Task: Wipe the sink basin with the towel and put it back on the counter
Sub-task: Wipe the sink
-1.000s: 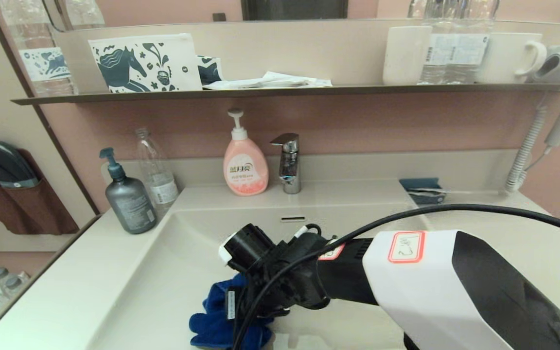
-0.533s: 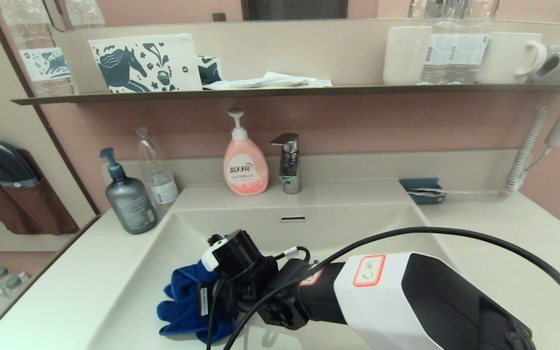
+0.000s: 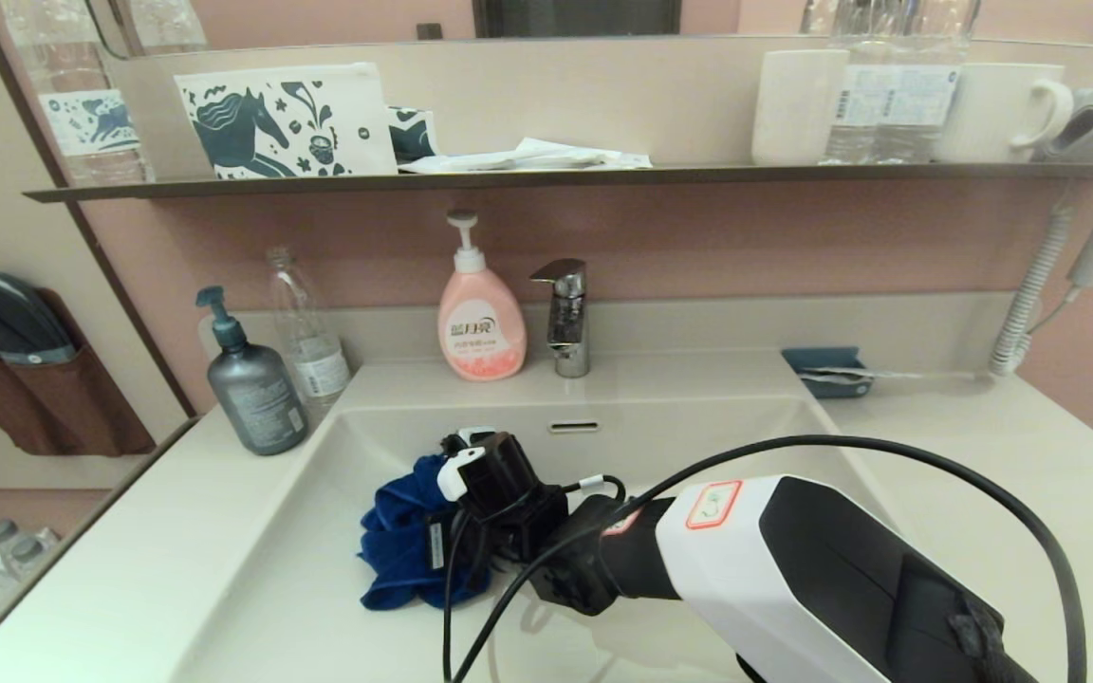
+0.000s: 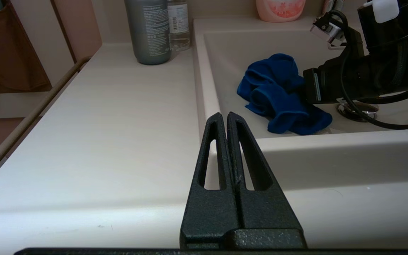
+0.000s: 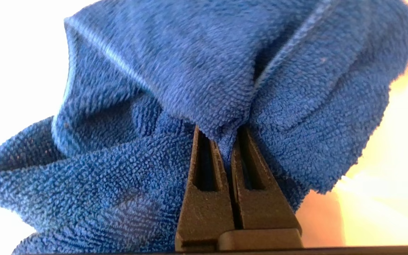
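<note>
Down on the floor of the sink basin point(image 3: 319, 607), left of centre, the towel point(image 3: 401, 543) is found bunched into a rumpled dark-blue terry heap, so no clear long axis can be told. A fold of it is pinched in the clenched right gripper point(image 5: 225, 141), whose arm reaches in from the right. The chrome drain plug point(image 4: 358, 109) is seen just beside the cloth. Over the counter point(image 4: 101, 124) before the basin, the left gripper point(image 4: 226, 118) is parked, fingers pressed together and empty.
</note>
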